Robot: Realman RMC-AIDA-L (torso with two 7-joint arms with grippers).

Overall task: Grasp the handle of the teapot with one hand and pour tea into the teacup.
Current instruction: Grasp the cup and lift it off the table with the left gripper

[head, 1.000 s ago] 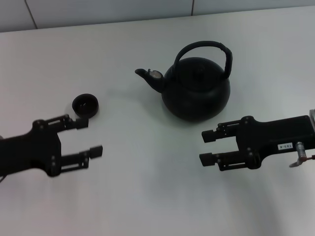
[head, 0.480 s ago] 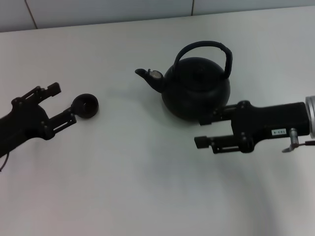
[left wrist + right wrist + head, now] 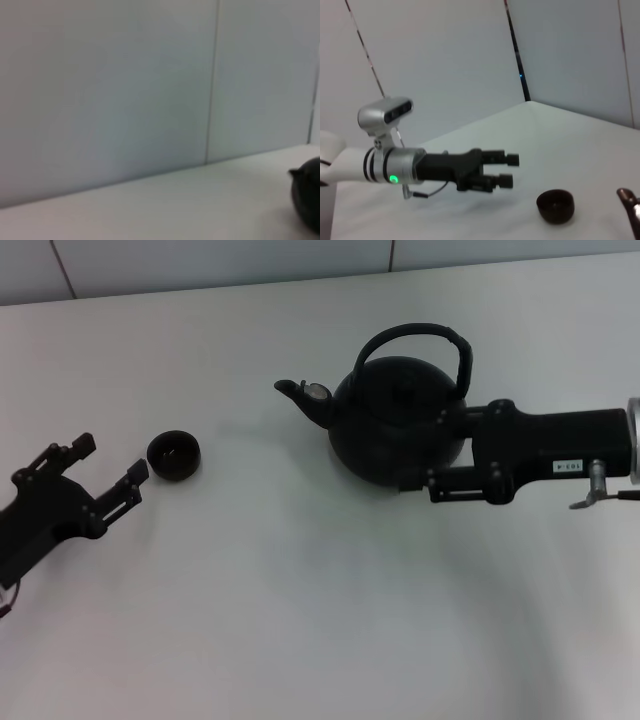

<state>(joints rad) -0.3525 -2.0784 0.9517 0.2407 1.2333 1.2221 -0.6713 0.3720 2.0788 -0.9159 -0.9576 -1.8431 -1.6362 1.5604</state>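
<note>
While the teapot point(image 3: 398, 425) sits behind it, the right hand point(image 3: 425, 455) gapes — empty.

White table point(image 3: 300, 620), black teapot point(image 3: 400, 425), small teacup point(image 3: 174, 455) resting on it

Black teapot point(image 3: 398, 430) and small teacup point(image 3: 174, 455) stand well apart on a white surface.
The round matte pot sits upright, its short silver-tipped spout pointing toward the cup and its arched handle point(image 3: 415, 341) rising upright over the lid. The handleless cup stands upright, its dark inside showing.
</note>
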